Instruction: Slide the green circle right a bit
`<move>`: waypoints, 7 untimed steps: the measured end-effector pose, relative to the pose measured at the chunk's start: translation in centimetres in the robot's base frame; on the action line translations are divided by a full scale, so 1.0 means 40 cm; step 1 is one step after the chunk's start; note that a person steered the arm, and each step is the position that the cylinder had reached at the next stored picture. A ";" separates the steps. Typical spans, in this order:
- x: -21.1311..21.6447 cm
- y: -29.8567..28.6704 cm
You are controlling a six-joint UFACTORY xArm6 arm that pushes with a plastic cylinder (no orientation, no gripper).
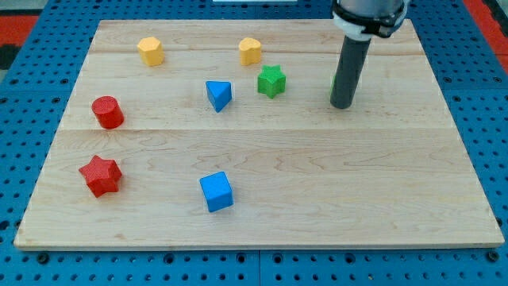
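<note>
My dark rod comes down from the view's top right, and my tip (342, 105) rests on the wooden board (262, 222). The green circle (332, 90) is almost wholly hidden behind the rod. Only a thin green sliver of it shows at the rod's left edge, just above the tip. The tip is right against it, on its near right side. A green star (271, 81) lies well to the left of the tip.
A blue triangular block (218, 95) lies left of the green star. Two yellow blocks (150, 51) (250, 51) sit near the top. A red cylinder (106, 112) and a red star (100, 175) are at the left. A blue cube (216, 191) is at the bottom centre.
</note>
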State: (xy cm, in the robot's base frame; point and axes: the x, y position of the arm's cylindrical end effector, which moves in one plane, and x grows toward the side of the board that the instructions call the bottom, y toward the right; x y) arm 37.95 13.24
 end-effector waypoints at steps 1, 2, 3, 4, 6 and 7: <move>-0.070 0.022; -0.113 0.062; -0.133 0.096; -0.133 0.096; -0.133 0.091; -0.131 0.091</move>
State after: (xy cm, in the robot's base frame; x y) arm 32.71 16.86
